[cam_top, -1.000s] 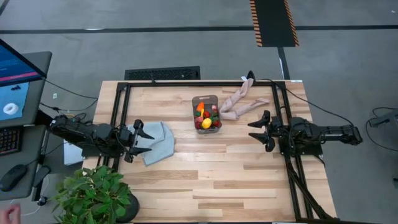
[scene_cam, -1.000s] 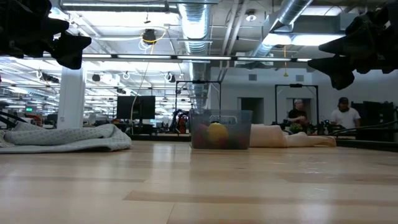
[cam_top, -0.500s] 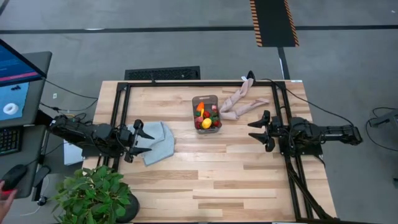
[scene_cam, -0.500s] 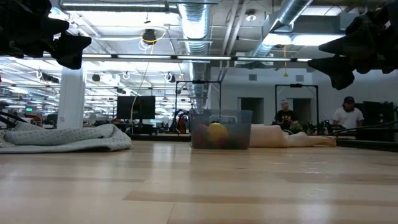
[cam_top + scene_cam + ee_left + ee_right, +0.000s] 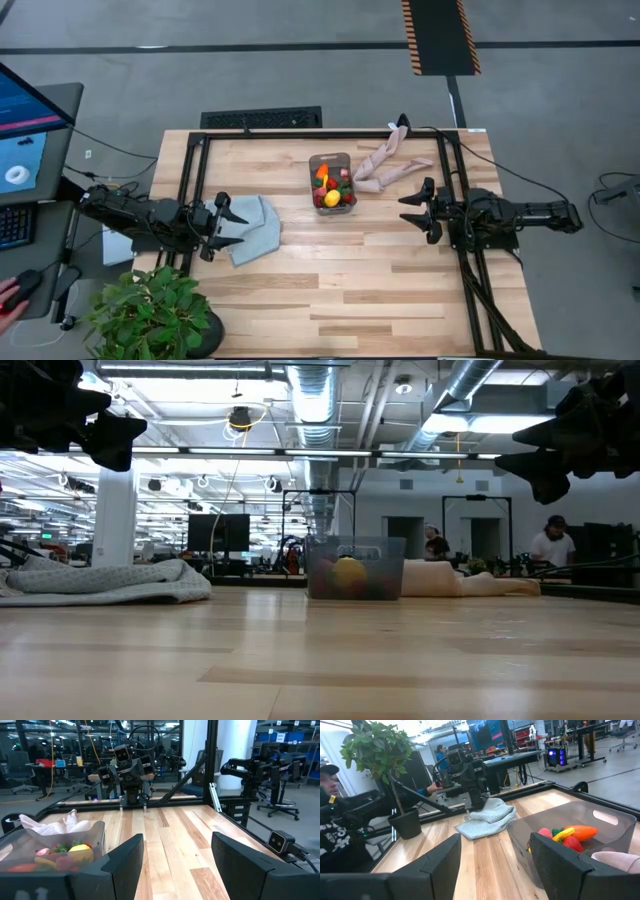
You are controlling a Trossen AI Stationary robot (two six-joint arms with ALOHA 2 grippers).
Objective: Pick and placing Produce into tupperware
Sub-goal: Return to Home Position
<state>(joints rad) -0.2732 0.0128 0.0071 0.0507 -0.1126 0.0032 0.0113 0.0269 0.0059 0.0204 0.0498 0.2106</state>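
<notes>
Jaws apart; clear-grey tupperware (image 5: 329,158) of colourful produce (image 5: 333,191)

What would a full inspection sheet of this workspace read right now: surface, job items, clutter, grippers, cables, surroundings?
Surface: light wooden table in a black frame.
Job's things: produce lies inside the tupperware; none seen loose on the table.
Clutter: grey-blue cloth at the left side; beige limb-shaped object beside the tupperware.
Grippers: left gripper open, empty, above the cloth; right gripper open, empty, at the right side.
Cables: black cables run along the right rail.
Surroundings: potted plant at the near-left corner; monitor on the left; people in the room behind.
</notes>
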